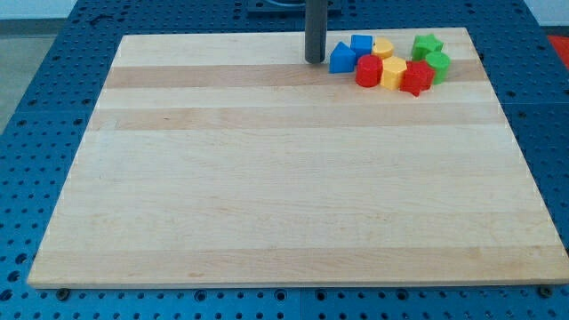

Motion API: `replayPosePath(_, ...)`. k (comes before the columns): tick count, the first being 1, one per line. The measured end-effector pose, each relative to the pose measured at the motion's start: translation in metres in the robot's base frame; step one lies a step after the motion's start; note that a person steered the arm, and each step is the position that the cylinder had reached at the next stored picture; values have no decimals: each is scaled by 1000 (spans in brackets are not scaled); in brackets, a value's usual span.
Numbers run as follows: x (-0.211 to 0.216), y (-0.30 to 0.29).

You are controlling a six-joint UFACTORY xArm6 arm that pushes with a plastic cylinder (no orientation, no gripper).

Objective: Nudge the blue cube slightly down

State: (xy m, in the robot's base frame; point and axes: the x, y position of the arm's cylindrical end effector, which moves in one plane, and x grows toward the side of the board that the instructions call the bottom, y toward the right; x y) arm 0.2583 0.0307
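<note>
Up at the view's top edge of the counter point(284, 178), my tip point(315, 60) rests on the wood just to the view's left of the block cluster, beside the blue triangular block point(341, 59) but with a sliver of bare wood between them, so no contact that I can see. And the target, the blue cube point(361, 44), sits at the cluster's top, right behind that blue triangular block and next to the yellow round block point(383, 47). Below them the red block point(369, 71), the yellow hexagonal block point(394, 73) and the red star block point(415, 78) line up in a row, with the green star block point(427, 44) and another green block point(437, 64) off to the view's right.

By my read, the nudge has not begun: the cube looks untouched, and my tip is at its left and a little lower, not above it. What's left is getting round to the cube's top side, a tight spot near the counter's edge, then a short push downward, and the cube's crowding neighbours may shift with it.

No jaws on this rig, just a straight rod, so nothing is grasped or released; it holds nothing and touches only the counter.
</note>
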Motion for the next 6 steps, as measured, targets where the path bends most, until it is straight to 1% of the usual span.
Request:
replayPosePath(2, -25, 0)
replayPosePath(3, -38, 30)
replayPosePath(4, -41, 69)
replayPosePath(6, -41, 80)
